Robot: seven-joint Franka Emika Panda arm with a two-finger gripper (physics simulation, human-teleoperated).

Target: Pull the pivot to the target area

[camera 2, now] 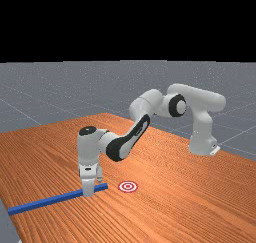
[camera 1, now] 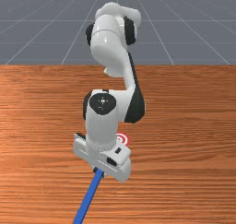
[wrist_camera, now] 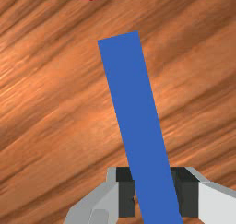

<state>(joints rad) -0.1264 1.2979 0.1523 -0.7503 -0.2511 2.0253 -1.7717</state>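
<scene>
The arm (camera 2: 147, 107) rises from its base (camera 2: 202, 142) at the far view's right, reaches across toward that view's left and slopes down to the wrist (camera 2: 89, 147), which stands upright with the claw (camera 2: 88, 188) pointing straight down, low. In the front view the hand (camera 1: 99, 155) slants down toward that view's right. The wrist view has the fingers (wrist_camera: 126, 195) parted, dark pads facing each other.
</scene>
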